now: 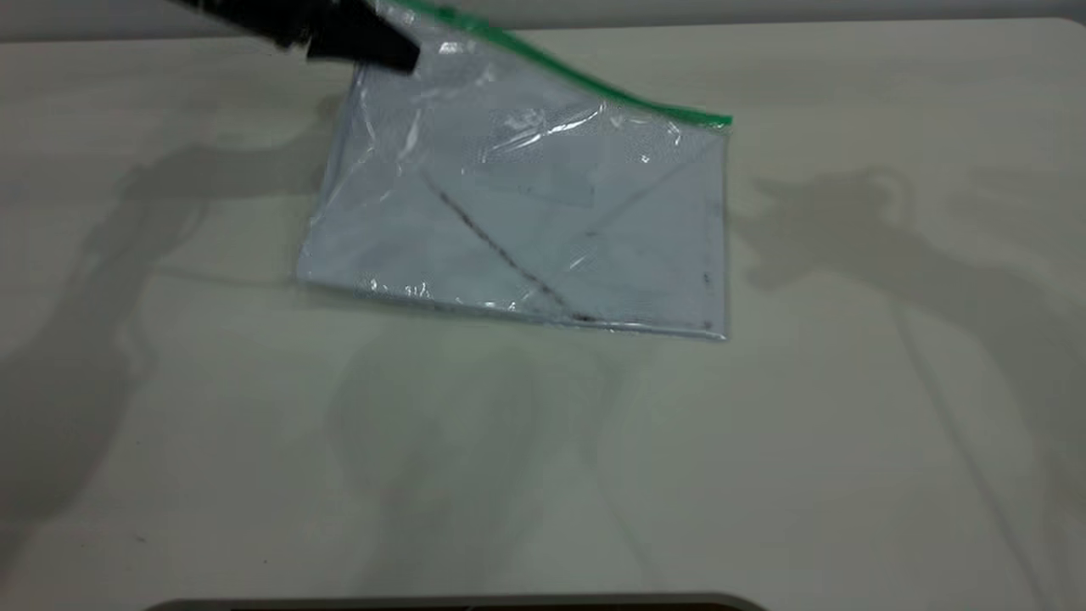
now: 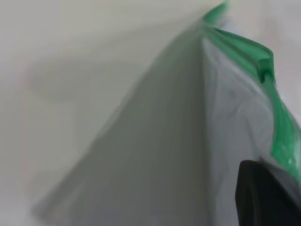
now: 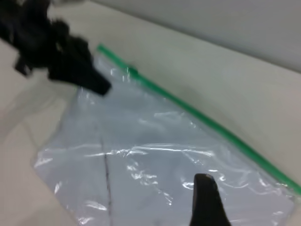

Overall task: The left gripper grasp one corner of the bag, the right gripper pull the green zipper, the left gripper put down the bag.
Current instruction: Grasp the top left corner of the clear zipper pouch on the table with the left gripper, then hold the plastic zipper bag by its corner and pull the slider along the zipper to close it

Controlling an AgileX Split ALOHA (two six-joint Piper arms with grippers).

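The bag [image 1: 543,229] is a clear pouch with a white sheet and a dark diagonal line inside. Its near edge rests on the table and its far left corner is raised. My left gripper [image 1: 399,55] is shut on that raised corner, just below the green zipper [image 1: 577,76]. In the left wrist view one black finger [image 2: 263,197] presses the plastic beside the green strip [image 2: 282,127]. My right gripper [image 3: 203,181] hovers off to the right of the bag, wide open and empty, apart from the zipper [image 3: 207,122]. A small green slider tab [image 3: 132,72] sits near the left gripper [image 3: 94,82].
The pale table [image 1: 543,475] lies all around the bag. The right arm is outside the exterior view; only its shadow [image 1: 857,229] falls on the table at the right. A dark edge [image 1: 458,604] runs along the table's front.
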